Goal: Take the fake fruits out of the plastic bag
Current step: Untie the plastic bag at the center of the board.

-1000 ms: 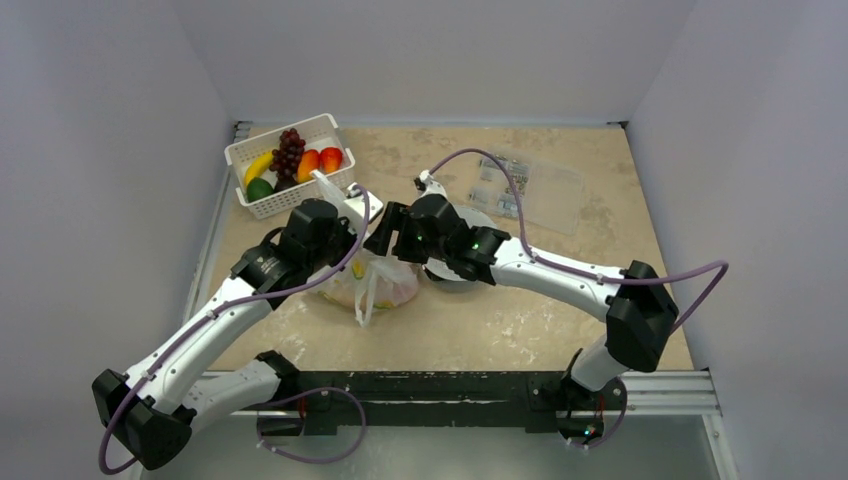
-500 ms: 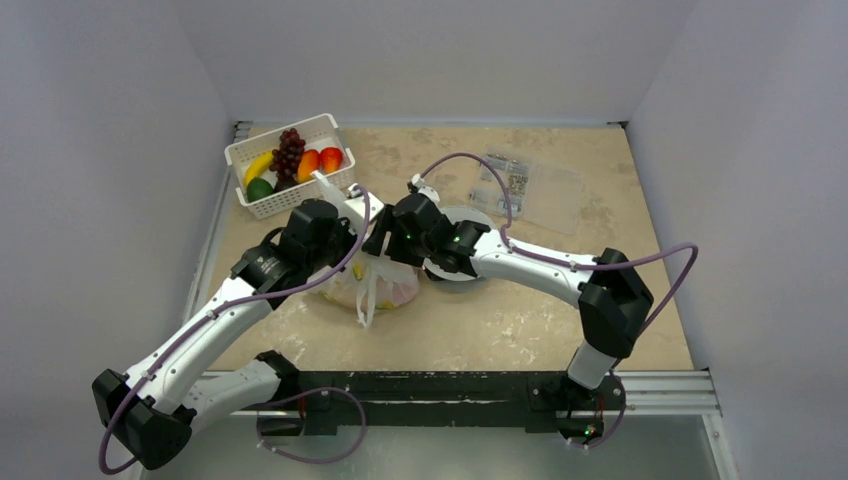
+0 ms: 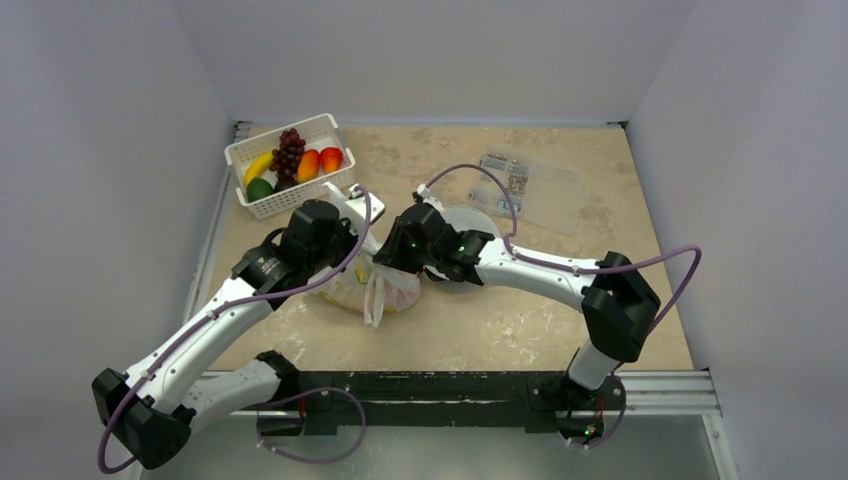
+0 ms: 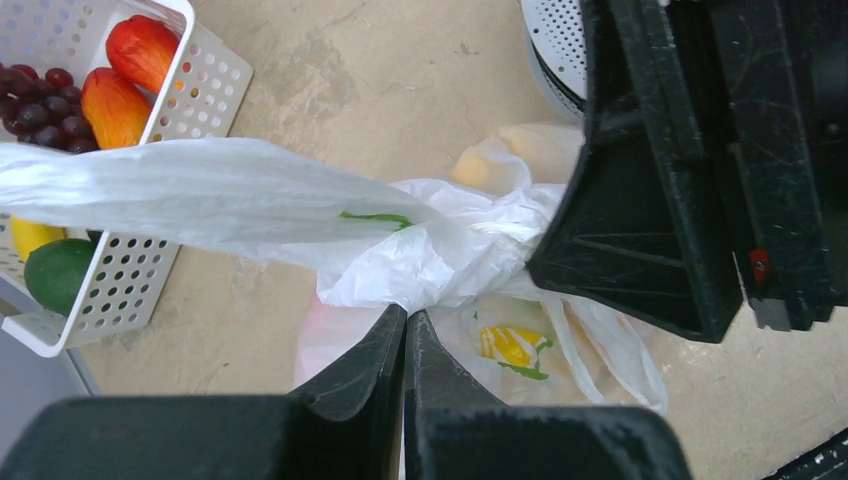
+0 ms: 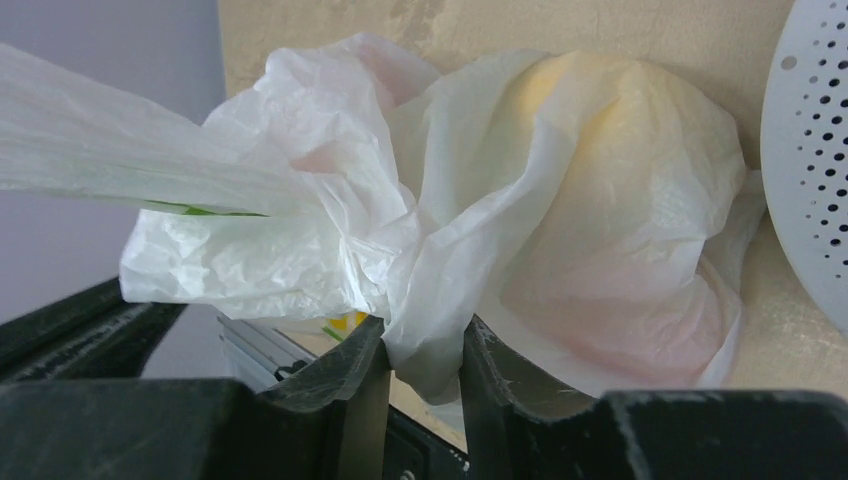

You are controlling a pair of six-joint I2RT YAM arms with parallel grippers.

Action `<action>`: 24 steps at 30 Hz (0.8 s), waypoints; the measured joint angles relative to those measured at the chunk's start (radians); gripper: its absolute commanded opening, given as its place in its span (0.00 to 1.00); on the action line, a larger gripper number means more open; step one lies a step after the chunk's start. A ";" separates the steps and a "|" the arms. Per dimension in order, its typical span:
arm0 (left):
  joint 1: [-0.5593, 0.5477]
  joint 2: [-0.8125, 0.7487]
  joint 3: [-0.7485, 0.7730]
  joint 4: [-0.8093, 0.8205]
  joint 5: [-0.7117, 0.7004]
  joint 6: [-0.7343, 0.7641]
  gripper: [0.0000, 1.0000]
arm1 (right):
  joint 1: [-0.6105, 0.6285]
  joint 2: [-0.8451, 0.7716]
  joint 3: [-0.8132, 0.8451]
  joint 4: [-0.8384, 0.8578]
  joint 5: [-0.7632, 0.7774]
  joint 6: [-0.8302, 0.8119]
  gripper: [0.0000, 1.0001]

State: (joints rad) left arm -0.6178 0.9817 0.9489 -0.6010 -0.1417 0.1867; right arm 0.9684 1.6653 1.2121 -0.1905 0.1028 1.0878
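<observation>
Translucent white crinkly plastic bag [image 3: 392,288] with green leaf print sits bunched on the beige mottled table [image 3: 500,322], mid-table between the two arms and just beside a white perforated round dish [image 3: 470,215]. Tool state: left gripper [image 4: 405,322] has its black fingers pressed together with thin bag film pinched at the tips, and a taut sheet of film runs off up-left from there. The right gripper [image 5: 424,350] is clamped on a thick twisted fold of the same bag, with only that fold between its fingers. Small glossy fake fruits [image 4: 508,345] are inside, showing through the film as yellow, pale yellow and pink shapes; can't tell which is which. Far left, a white slotted plastic basket [image 3: 285,203] holds dark purple grapes, a yellow piece, a green piece and two orange-red pieces. A clear compartment box with small parts [image 3: 545,190] lies far right, well apart from the bag.
</observation>
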 measured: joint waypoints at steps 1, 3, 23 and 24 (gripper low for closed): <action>0.000 0.000 0.000 0.000 -0.005 0.000 0.00 | 0.000 -0.004 -0.010 0.005 -0.005 0.001 0.20; 0.000 0.000 0.000 0.001 -0.027 0.000 0.00 | 0.000 -0.009 -0.030 0.012 -0.017 0.003 0.15; 0.000 -0.013 -0.011 0.016 -0.087 0.000 0.19 | 0.000 -0.148 -0.258 0.100 -0.101 -0.146 0.13; 0.000 -0.013 -0.011 0.016 -0.085 0.000 0.27 | 0.000 -0.148 -0.259 0.106 -0.108 -0.159 0.13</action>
State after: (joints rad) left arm -0.6174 0.9691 0.9375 -0.5850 -0.2264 0.1871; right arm 0.9684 1.5173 0.9535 -0.0849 -0.0051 0.9283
